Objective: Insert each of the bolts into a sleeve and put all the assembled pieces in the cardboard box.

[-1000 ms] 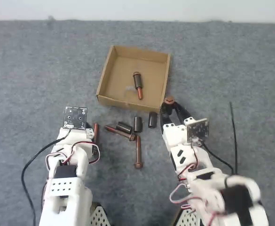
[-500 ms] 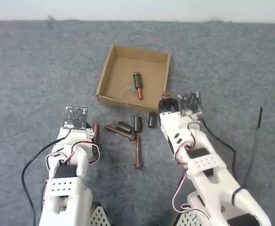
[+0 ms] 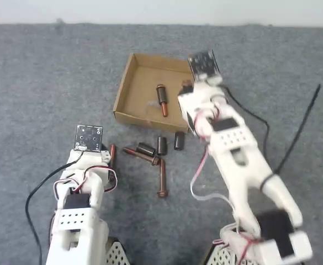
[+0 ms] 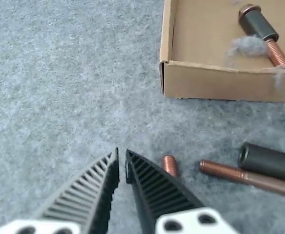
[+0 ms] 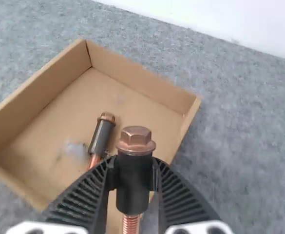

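High view, read left to right. Your left gripper (image 4: 122, 155) sits low over the carpet (image 3: 40, 83), its jaws drawn almost together on nothing, just beside the first loose bolt (image 3: 112, 154). Next lie the second bolt (image 3: 132, 152), close against the first sleeve (image 3: 146, 149); the third bolt (image 3: 162, 178); the middle sleeve (image 3: 162, 145); and the right-hand sleeve (image 3: 179, 139). None of these is assembled yet. The cardboard box (image 3: 150, 120) holds one finished piece (image 3: 162, 98). Your right gripper (image 5: 132, 165) is over the box's right side, its jaws clamped on a second assembled piece (image 5: 135, 140), apparently ready for release. Count: five bolts and five sleeves; one pair delivered, one in hand, three pairs outstanding.
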Tool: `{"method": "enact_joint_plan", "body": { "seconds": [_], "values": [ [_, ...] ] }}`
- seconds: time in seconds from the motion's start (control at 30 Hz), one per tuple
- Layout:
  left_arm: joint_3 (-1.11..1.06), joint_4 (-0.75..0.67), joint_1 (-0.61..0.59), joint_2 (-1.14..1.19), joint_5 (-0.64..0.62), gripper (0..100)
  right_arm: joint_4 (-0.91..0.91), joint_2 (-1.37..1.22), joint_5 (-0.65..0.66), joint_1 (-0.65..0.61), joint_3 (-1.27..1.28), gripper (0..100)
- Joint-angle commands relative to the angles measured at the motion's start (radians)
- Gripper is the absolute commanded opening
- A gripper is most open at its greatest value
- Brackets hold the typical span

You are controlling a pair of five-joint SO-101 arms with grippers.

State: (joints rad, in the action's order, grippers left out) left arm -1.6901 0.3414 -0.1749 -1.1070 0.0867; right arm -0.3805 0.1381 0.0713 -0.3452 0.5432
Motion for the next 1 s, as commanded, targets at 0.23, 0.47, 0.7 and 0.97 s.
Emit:
{"method": "enact_joint_plan", "body": {
  "seconds": [0.23, 0.47, 0.7, 0.97],
  "values": [
    [0.027, 0.002, -0.008, -0.025, 0.009, 2, -0.17, -0.441, 0.015, 0.012, -0.601, 1.0],
    [0.03, 0.0, -0.006, -0.025, 0.009, 2, -0.259, -0.699, 0.015, -0.005, -0.855, 4.8],
    [0.033, -0.002, -0.006, -0.025, 0.009, 2, -0.292, -0.794, 0.015, -0.048, -0.95, 16.6],
    [0.027, -0.052, -0.008, -0.021, 0.009, 2, -0.398, -0.687, 0.009, -0.054, -0.95, 0.2]
  ]
}}
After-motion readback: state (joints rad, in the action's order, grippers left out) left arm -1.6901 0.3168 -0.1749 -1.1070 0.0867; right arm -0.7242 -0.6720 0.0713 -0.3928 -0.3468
